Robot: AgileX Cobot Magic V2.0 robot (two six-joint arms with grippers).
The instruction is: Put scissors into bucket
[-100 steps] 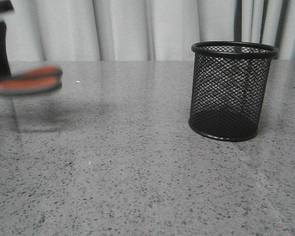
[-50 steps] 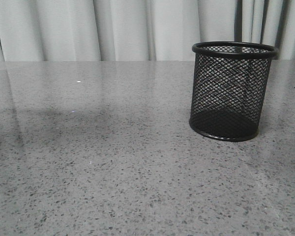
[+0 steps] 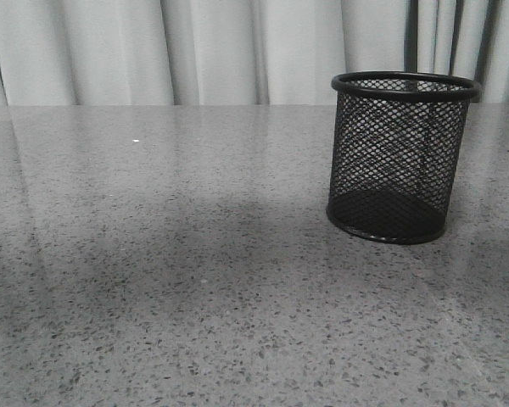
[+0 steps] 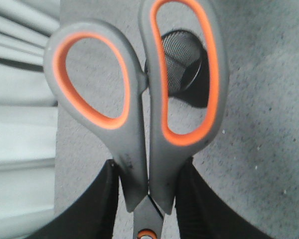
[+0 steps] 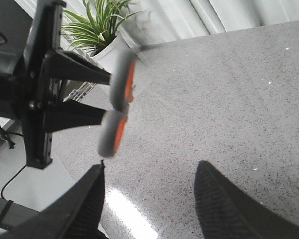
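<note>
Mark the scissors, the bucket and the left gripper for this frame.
scissors [image 4: 139, 149]: left wrist view, on the grey handle shank below the loops.
bucket [image 3: 399, 161]: front view, on the mesh wall.
left gripper [image 4: 148, 196]: left wrist view, midway between the black fingers clamping the scissors.

A grey speckled stone bench [image 3: 195, 297] is stretching across the room, its polished top catching pale streaks of reflected light and carrying a soft, wide shadow across the middle. Behind it, light grey curtains [image 3: 212, 51] are hanging in long vertical folds along the far edge. Off past one end of the bench, a green potted plant [image 5: 97, 27] with long narrow leaves is sitting in a white pot [image 5: 112, 55]. Below that corner, a thin black cable [image 5: 10, 184] is trailing over a pale floor.
</note>
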